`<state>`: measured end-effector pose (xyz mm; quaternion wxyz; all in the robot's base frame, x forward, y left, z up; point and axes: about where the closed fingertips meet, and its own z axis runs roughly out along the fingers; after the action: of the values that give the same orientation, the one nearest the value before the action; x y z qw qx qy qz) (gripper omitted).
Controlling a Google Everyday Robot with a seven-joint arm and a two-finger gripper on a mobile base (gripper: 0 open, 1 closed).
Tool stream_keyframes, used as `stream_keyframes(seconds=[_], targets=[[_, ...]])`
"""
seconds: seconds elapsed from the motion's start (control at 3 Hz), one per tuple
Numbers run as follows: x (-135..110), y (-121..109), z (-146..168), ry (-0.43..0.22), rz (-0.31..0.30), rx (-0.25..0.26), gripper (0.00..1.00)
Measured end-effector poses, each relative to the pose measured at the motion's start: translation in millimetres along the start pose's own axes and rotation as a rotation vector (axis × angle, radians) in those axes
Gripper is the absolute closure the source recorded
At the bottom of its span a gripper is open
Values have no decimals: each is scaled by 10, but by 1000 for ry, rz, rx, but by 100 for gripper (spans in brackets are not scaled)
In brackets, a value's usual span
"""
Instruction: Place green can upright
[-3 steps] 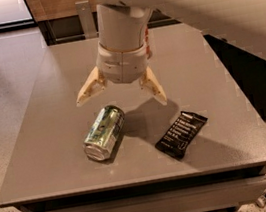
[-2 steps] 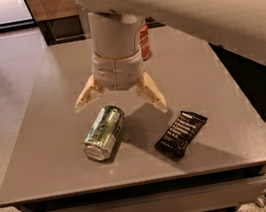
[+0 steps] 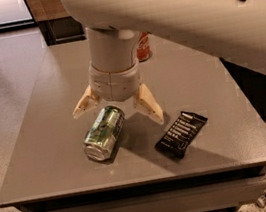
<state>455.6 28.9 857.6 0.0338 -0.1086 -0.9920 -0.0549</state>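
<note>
Jaws wide apart above green can (image 3: 104, 133), on its side, long axis diagonal, silver end toward near-left.

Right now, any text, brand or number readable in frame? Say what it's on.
None can be read.
On the green can: mottled label, no legible text.
On the black wrapper: white print, too blurred to read.
On the red can: mostly hidden behind the arm, nothing legible.
On the gripper, open over the green can: no markings.

On the table (image 3: 45, 158), the end effector (image 3: 118, 111) hangs over the lying can (image 3: 103, 135), bar (image 3: 180, 133) at right.
</note>
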Motion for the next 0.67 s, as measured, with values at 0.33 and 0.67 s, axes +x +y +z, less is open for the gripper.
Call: stream_keyframes(seconds=[0.33, 0.67], targets=[[-64, 87, 118, -21, 12, -66, 0], [-86, 177, 144, -72, 23, -117, 13]])
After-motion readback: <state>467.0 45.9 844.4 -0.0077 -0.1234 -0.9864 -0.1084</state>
